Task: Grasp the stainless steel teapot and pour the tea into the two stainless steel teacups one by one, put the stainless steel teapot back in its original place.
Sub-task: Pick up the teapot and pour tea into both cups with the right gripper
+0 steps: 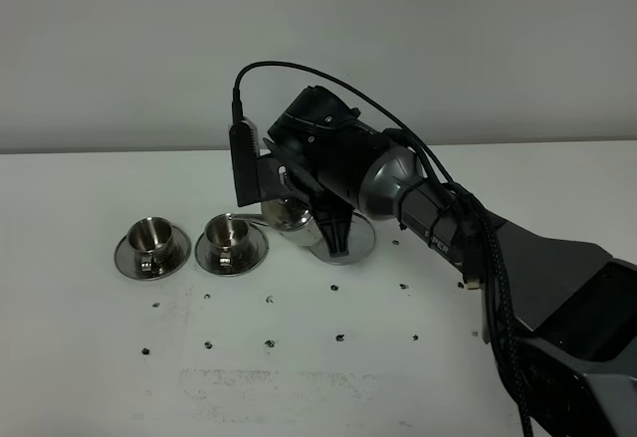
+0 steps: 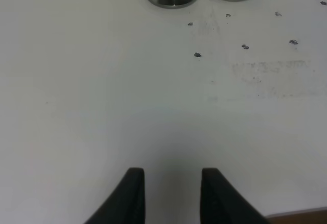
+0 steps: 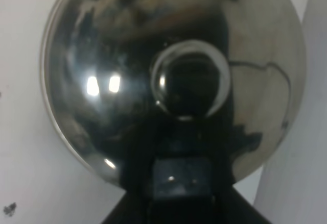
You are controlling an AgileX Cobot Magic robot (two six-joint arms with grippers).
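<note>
The right hand [image 1: 317, 226] reaches in from the right side of the exterior view and grips the stainless steel teapot [image 1: 289, 214], though the exact spot where its fingers close is hidden behind the wrist and camera housing. The teapot sits near the middle of the white surface [image 1: 299, 367], just beside the right teacup [image 1: 229, 232]. Its thin spout [image 1: 249, 220] points at that cup, with the tip about at the rim. I cannot tell whether any tea is flowing. The right teacup stands on its own saucer [image 1: 258, 250], and the left teacup [image 1: 151, 235] stands close by on a matching saucer [image 1: 180, 251]. A third saucer [image 1: 363, 239], flat and bare, lies on the far side of the teapot from the cups, partly covered by a dark finger of the right hand. In the right wrist view the polished top of the teapot fills the picture, with the round knob [image 3: 191, 78] of the lid at its centre. The left hand [image 2: 172, 175] hangs over a bare stretch of surface well apart from the cups. Its two dark fingers are spread with a clear gap and hold nothing. Small dark specks [image 1: 270, 341] dot the surface in front of the cups.
</note>
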